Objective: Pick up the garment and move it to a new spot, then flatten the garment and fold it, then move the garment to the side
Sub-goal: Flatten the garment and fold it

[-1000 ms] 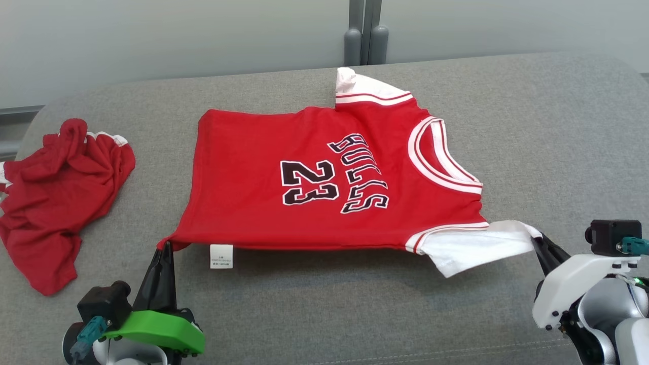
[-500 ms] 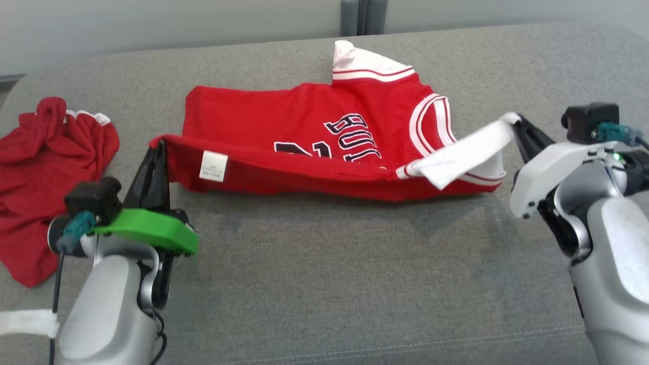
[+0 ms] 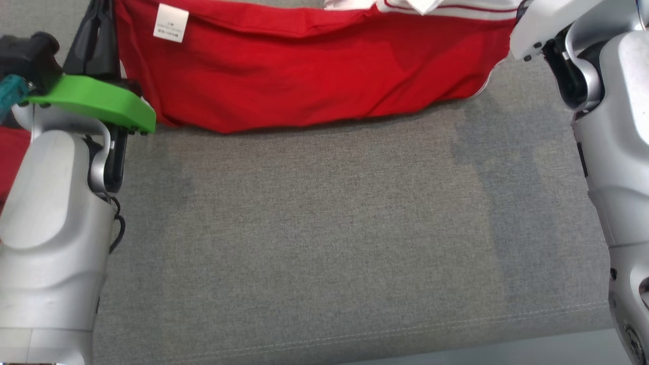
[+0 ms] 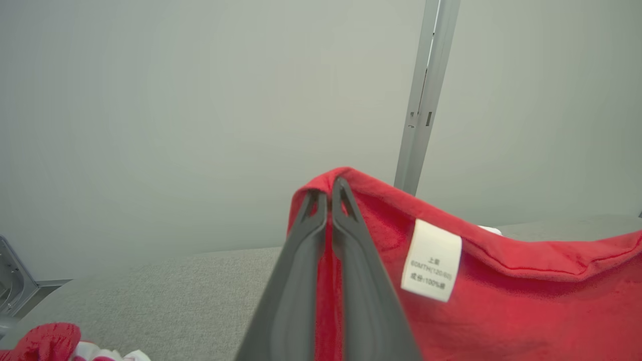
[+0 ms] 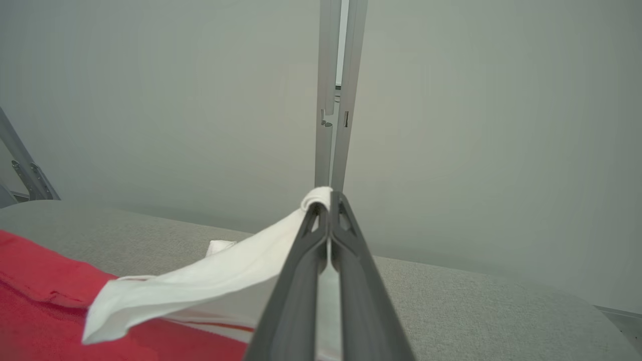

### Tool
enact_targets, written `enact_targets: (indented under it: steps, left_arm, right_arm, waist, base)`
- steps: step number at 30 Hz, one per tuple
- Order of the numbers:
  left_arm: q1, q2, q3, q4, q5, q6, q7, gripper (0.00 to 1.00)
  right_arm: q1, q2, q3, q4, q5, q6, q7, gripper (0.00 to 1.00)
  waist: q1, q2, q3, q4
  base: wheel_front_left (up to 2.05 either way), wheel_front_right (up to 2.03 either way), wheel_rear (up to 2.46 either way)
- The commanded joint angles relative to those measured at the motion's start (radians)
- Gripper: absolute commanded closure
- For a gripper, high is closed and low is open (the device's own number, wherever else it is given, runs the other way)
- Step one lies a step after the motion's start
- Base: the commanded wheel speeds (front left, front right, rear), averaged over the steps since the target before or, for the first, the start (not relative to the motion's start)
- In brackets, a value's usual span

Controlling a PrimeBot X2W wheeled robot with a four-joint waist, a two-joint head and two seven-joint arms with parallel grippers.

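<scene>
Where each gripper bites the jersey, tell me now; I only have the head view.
Observer: Right gripper is shut on the tip of the white sleeve.
Operator: Now the left one.
Observer: Left gripper is shut on the red corner of the jersey, beside the tag.
Operator: Report what's behind it.
Observer: A grey post against a pale wall.

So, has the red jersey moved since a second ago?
Yes, upward. The near edge of the jersey was already held off the grey cushion; now it is lifted higher, the cloth hanging below it.
</scene>
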Motion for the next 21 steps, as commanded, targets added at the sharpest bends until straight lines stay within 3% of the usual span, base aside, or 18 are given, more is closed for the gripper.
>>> enact_targets:
  steps: [1,12,16,21]
  left_arm:
    - [-0.028,0.011,0.000,0.004,0.002,-0.005,0.001,1.00]
    - [-0.405,0.083,-0.025,-0.025,-0.048,-0.043,0.137,1.00]
    - [-0.565,0.100,-0.031,-0.049,-0.084,-0.047,0.168,1.00]
    - [-0.732,0.115,-0.023,-0.066,-0.134,-0.049,0.151,1.00]
  right_arm:
    - [-0.017,0.006,-0.002,0.020,0.014,-0.001,-0.008,1.00]
    - [-0.362,0.059,-0.017,0.220,0.070,-0.001,-0.029,1.00]
    - [-0.504,0.062,-0.095,0.267,0.024,-0.001,-0.115,1.00]
    - [-0.657,0.061,-0.226,0.314,-0.114,-0.001,-0.278,1.00]
  waist:
    - [0.0000,0.0000,0.063,-0.027]
    - [0.0000,0.0000,0.298,-0.074]
    - [0.0000,0.0000,0.357,-0.078]
    - [0.0000,0.0000,0.378,-0.088]
  base:
    - [0.00,0.00,0.00]
    - [0.00,0.00,0.00]
    - [0.00,0.00,0.00]
    - [0.00,0.00,0.00]
